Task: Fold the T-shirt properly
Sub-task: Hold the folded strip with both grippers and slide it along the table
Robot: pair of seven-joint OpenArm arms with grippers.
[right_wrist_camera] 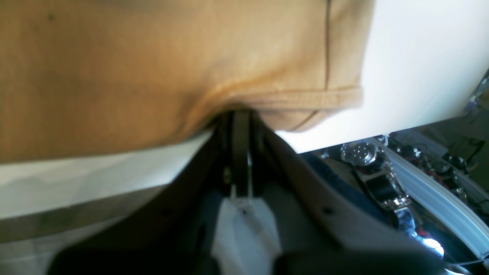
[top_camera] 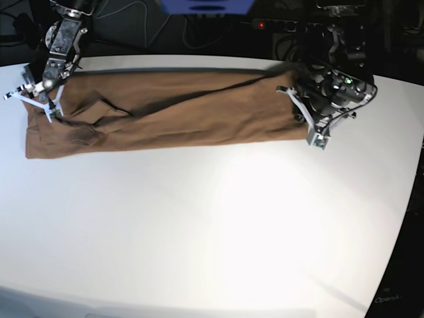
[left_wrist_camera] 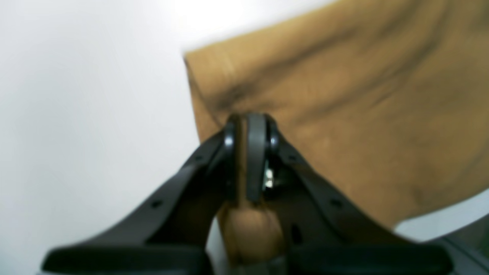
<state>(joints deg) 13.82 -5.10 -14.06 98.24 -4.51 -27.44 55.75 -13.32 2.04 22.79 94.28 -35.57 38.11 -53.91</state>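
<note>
Left hand pinched on T-shirt at 3 o'clock; right hand clamped on hem at 9; stretched long across bench.

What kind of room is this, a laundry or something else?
Probably a robotics lab or workshop, not a laundry. Two robot arms work a T-shirt on a bare white table, with cables and a lit power strip in the dark behind it.
</note>
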